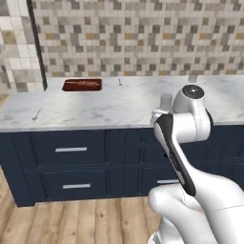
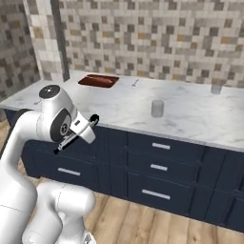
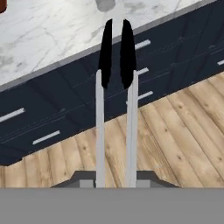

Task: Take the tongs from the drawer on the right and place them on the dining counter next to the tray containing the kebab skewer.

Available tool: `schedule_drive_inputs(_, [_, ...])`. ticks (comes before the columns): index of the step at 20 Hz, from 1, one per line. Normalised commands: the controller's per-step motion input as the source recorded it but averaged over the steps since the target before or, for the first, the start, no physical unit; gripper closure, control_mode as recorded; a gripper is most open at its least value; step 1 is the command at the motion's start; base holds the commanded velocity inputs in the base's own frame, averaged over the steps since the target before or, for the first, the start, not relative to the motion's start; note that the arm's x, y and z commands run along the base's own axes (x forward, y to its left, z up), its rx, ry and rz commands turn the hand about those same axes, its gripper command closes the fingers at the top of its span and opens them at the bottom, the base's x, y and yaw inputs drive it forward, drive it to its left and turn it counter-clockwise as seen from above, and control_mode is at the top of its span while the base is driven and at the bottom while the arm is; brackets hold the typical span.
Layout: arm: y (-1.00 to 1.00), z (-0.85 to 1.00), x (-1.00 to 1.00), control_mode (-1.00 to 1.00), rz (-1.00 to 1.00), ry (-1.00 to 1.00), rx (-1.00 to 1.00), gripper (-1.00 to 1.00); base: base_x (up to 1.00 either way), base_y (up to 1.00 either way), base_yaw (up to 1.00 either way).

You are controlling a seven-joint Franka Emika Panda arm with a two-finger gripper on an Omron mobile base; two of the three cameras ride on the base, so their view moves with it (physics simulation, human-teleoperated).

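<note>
The gripper (image 3: 114,177) is clenched on one slim pair of tongs with silver arms and black tips (image 3: 115,78), held out ahead of the hand, tips toward the white marble surface (image 1: 119,102), seemingly for carrying across. One small dark red-brown rectangular tray (image 1: 82,85) sits at the far edge by the tiled wall. One grey cylindrical cup (image 2: 157,108) stands mid-surface, well apart from the tray.

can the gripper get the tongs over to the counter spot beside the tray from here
Probably yes. The gripper holds the tongs raised in front of the dining counter, and the marble beside the tray is bare, though it lies far left.
</note>
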Motion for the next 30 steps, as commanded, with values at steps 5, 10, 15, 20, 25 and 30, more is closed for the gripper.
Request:
schedule_drive_inputs(5, [0.00, 0.00, 0.00, 1.00, 0.00, 0.00, 0.00, 1.00, 0.29, 1.00, 0.06])
schedule_drive_inputs(10, [0.00, 0.00, 0.00, 1.00, 0.00, 0.00, 0.00, 1.00, 0.51, 1.00, 0.08])
schedule_drive_inputs(15, [0.00, 0.00, 0.00, 1.00, 0.00, 0.00, 0.00, 1.00, 0.59, 1.00, 0.05])
schedule_drive_inputs(20, [0.00, 0.00, 0.00, 1.00, 0.00, 0.00, 0.00, 1.00, 0.64, 1.00, 0.04])
schedule_drive_inputs(25, [0.00, 0.00, 0.00, 1.00, 0.00, 0.00, 0.00, 1.00, 0.64, 1.00, 0.03])
schedule_drive_inputs(30, [0.00, 0.00, 0.00, 1.00, 0.00, 0.00, 0.00, 1.00, 0.58, 1.00, 0.02])
